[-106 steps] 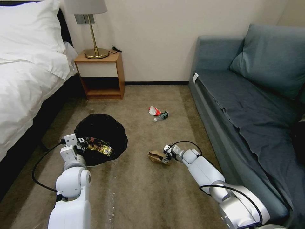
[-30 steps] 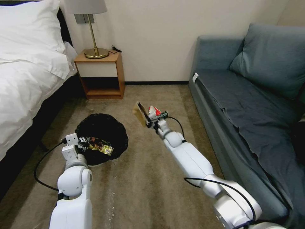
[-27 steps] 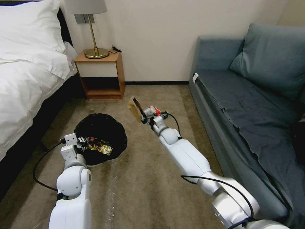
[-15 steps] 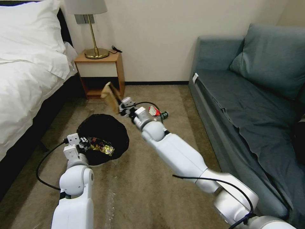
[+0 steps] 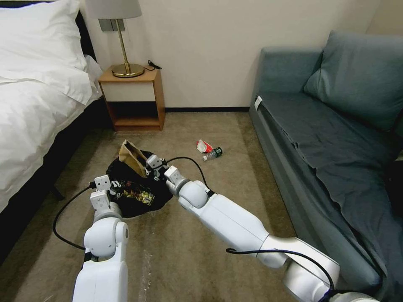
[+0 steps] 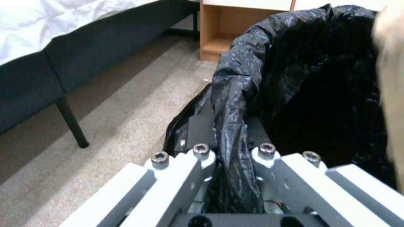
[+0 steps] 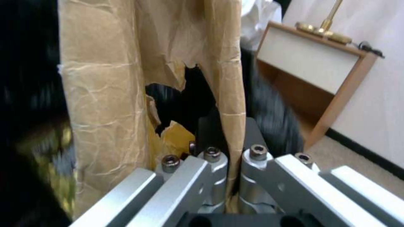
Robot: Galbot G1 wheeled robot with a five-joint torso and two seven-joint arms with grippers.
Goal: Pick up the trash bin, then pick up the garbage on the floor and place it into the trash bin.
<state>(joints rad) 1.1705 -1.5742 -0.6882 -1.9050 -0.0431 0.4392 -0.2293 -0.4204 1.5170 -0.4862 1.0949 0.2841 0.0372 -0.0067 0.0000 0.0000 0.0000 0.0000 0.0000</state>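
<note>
The trash bin with its black bag stands on the carpet, my left gripper shut on its near rim. A dark-and-yellow wrapper lies inside it. My right gripper is shut on the crumpled brown paper bag, held upright over the bin's far rim; the torn bag shows close up in the right wrist view. On the carpet farther off lie a red-and-white packet and a small clear bottle.
A bed runs along the left, a wooden nightstand with a brass lamp stands at the back wall, and a blue sofa fills the right side. Open carpet lies between them.
My right arm lifted the brown paper bag from the carpet and swung it left, lowering it over the bin. The left gripper kept hold of the bin's rim.
</note>
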